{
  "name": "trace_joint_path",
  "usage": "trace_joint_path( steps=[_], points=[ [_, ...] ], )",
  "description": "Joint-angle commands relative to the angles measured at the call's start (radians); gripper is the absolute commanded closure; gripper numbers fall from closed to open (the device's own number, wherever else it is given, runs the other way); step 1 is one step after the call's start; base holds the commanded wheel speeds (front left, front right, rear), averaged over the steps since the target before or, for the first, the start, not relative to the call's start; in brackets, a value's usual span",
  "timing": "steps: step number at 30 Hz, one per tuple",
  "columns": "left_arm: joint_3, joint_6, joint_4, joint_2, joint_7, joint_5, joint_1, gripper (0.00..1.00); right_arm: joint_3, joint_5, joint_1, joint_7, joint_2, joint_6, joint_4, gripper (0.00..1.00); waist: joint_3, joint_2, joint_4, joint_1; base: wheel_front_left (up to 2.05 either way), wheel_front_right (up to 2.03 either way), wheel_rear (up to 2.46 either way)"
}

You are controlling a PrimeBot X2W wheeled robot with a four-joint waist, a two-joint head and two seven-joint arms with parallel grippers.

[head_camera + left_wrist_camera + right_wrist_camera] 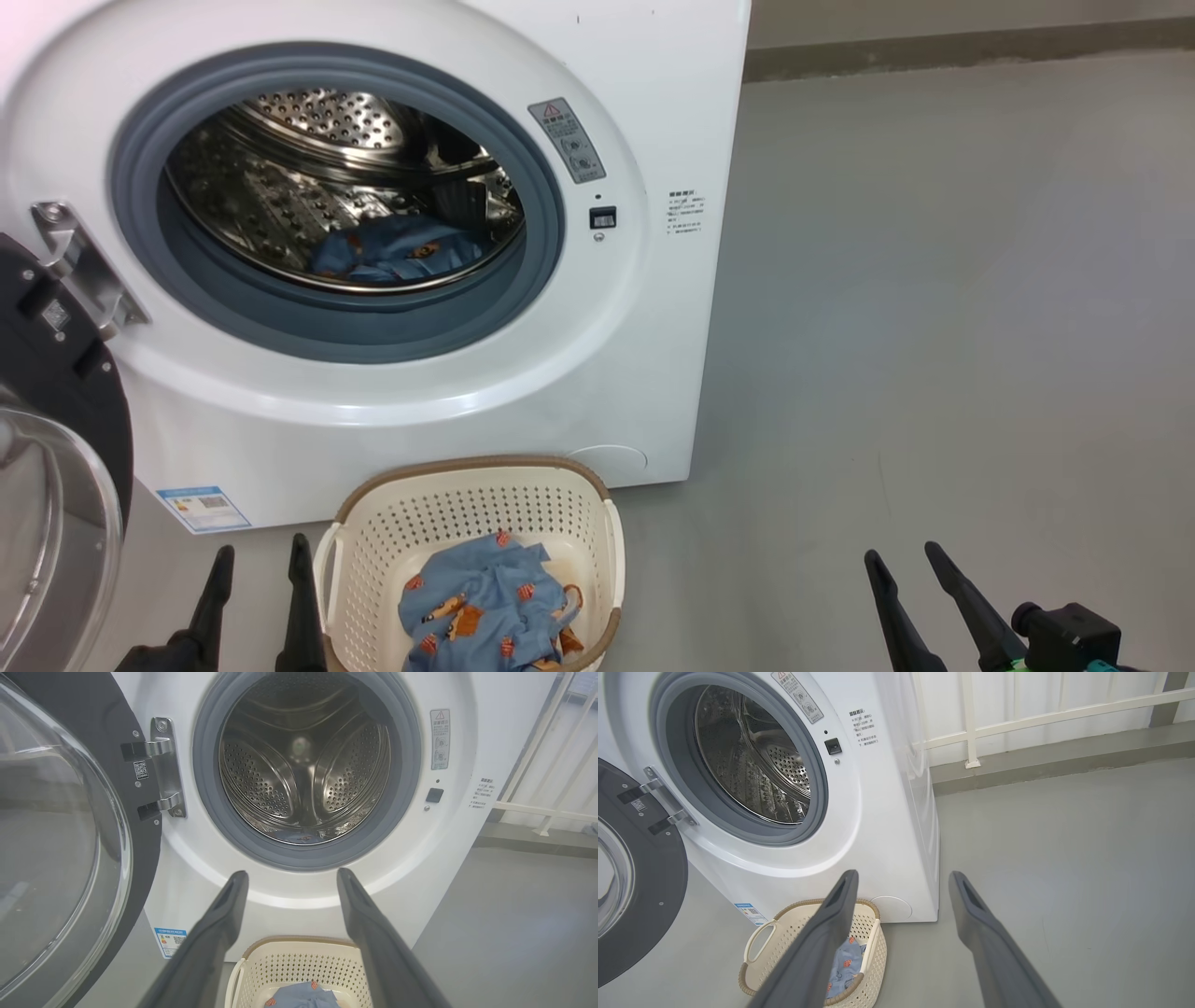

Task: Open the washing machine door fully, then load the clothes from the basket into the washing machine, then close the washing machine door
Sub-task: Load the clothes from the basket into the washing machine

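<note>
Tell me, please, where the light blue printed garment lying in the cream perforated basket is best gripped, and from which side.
Grip a raised fold near the middle of the light blue printed garment, coming down from above. It lies bunched on the bottom of the cream perforated plastic basket, whose walls block a sideways approach. The open left pincer, beside the basket's left wall, looks nearer.

The washing machine door (65, 401) runs off the left edge, the basket (448, 509) and apparently its clothes (481, 602) off the bottom.

The right gripper (903, 873), jaws wide and empty, hangs well to the right of the basket (876, 966) of clothes (845, 963) before the washing machine (878, 812), whose washing machine door (654, 882) stands open.
</note>
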Motion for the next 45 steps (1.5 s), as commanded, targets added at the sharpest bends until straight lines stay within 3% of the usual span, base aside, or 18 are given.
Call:
trace_joint_path(
  steps=[1,28,36,45],
  points=[
    [0.035,0.009,-0.034,0.009,-0.006,-0.006,-0.013,0.0,0.021,-0.003,-0.007,-0.012,-0.015,0.002,-0.024,0.0,-0.007,0.0,0.004,0.0,0.0,0.0,0.0],
    [0.025,0.051,-0.047,0.009,-0.006,0.011,0.04,0.0,0.037,-0.001,-0.005,-0.012,-0.016,0.002,-0.031,0.0,-0.032,0.0,0.006,0.0,0.0,0.0,0.0],
    [-0.017,0.052,0.059,0.009,-0.006,0.04,-0.011,0.0,0.049,0.006,-0.022,-0.012,-0.005,0.002,-0.035,0.0,0.029,0.0,-0.017,0.0,0.0,0.0,0.0],
    [-0.056,0.038,0.217,0.017,0.019,0.049,-0.177,0.0,0.065,0.006,-0.095,-0.012,0.023,0.002,-0.05,0.0,0.185,0.0,-0.046,0.0,0.0,0.0,0.0]
  ],
)
